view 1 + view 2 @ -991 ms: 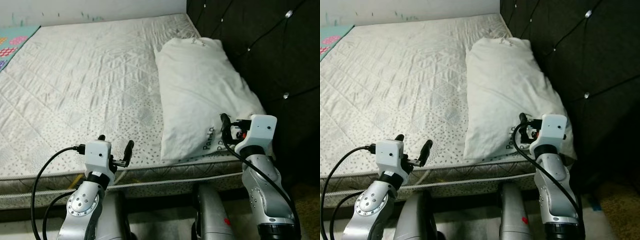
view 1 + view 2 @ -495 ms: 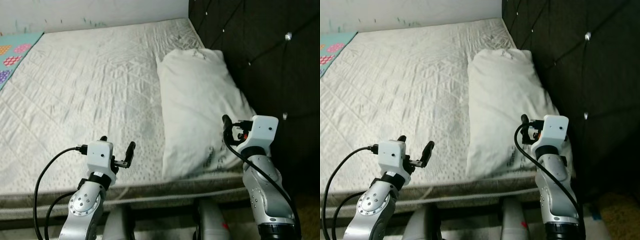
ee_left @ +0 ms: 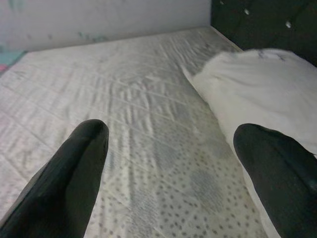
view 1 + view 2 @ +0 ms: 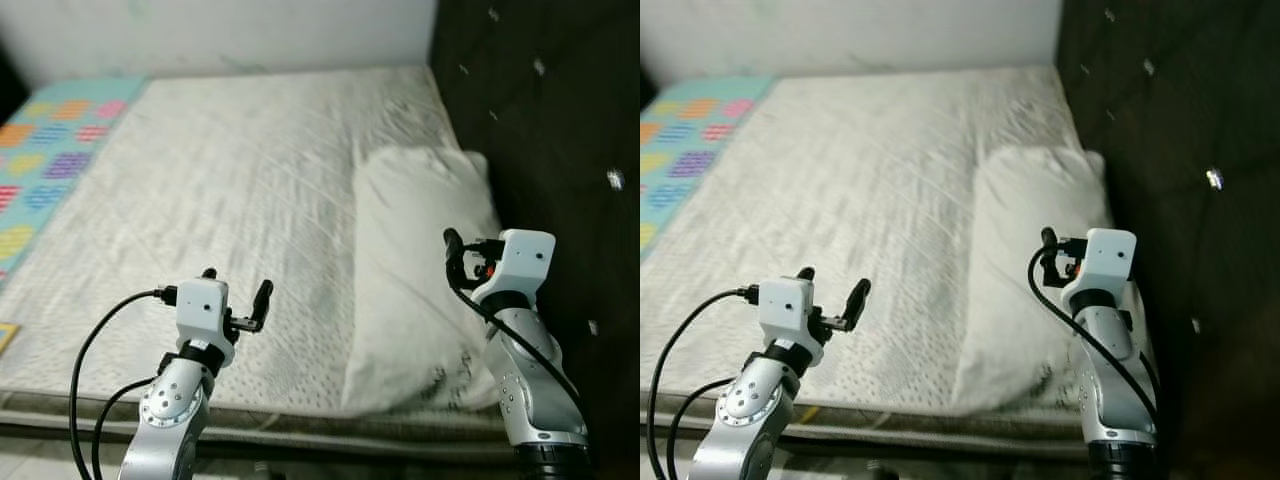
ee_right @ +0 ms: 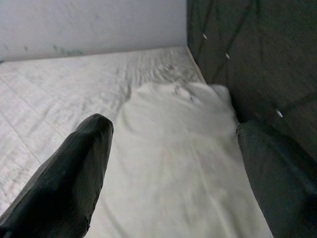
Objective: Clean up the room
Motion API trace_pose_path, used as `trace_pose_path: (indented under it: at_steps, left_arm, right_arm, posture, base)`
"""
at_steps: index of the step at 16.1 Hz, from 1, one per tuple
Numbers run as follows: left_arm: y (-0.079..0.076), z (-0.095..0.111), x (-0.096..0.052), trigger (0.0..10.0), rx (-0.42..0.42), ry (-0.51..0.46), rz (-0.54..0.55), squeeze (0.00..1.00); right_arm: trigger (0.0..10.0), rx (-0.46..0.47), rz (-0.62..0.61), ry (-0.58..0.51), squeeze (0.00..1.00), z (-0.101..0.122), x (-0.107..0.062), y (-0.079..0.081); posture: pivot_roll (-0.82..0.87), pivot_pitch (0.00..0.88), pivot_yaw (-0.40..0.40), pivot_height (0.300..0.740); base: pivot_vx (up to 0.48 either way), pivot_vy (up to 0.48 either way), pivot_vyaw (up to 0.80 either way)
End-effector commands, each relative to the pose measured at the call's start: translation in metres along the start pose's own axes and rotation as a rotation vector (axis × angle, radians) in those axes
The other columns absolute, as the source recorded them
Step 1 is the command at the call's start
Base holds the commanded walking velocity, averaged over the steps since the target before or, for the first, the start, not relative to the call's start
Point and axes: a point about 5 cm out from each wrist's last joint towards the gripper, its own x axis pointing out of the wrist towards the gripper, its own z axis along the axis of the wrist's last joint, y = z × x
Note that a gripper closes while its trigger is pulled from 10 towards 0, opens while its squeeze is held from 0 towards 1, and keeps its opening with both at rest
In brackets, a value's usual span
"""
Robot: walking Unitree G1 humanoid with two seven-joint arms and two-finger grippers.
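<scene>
Robot facing bed w/ both arms raised. Left gripper [image 3: 168, 163], fingers spread & empty, is hovering over the quilted, dotted mattress [image 4: 230, 170]. Right gripper [image 5: 173, 163], also spread & empty, is pointing along the soft white pillow [image 4: 420, 260], which is lying beside the dark tufted headboard [image 4: 540, 120]. Likely step: rise; keep jaws wide, move left, away from the pillow. Colourful mat [image 4: 45, 160] at far left.

1. Mattress [image 4: 220, 170] lies ahead, reaching the rear wall [image 4: 230, 35].
2. Pillow [image 4: 420, 260] rests on its right side, against the headboard [image 4: 560, 110].
3. Play mat [image 4: 45, 150] lies at the left.
</scene>
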Motion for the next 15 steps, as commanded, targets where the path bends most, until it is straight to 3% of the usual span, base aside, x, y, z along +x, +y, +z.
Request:
trace_pose_path:
  at_steps: [1, 8, 10, 15]
  left_arm:
    - [0.000, -0.003, -0.001, 10.0, 0.000, 0.012, -0.008, 0.00]
    - [-0.001, -0.009, -0.002, 10.0, 0.003, 0.022, -0.004, 0.00]
    - [0.008, -0.012, -0.001, 10.0, 0.051, 0.036, 0.091, 0.00]
    - [0.001, -0.020, 0.001, 10.0, -0.029, 0.060, 0.079, 0.00]
  right_arm:
    - [10.0, 0.010, 0.002, 0.007, 0.00, -0.002, 0.000, 0.001]
    - [10.0, -0.011, -0.006, 0.017, 0.00, -0.008, -0.004, -0.005]
    - [10.0, -0.027, -0.007, 0.026, 0.00, -0.012, -0.008, -0.007]
    - [10.0, -0.033, -0.001, 0.050, 0.00, -0.027, -0.016, -0.002]
  posture:
    - [-0.11, 0.047, 0.073, 0.740]
    - [-0.12, 0.021, 0.081, 0.740]
    - [-0.12, 0.013, 0.080, 0.740]
    - [-0.12, 0.000, 0.072, 0.740]
  base:
    - [0.000, 0.000, 0.00]
    - [0.000, 0.000, 0.00]
    - [0.000, 0.000, 0.00]
    - [0.000, 0.000, -0.08]
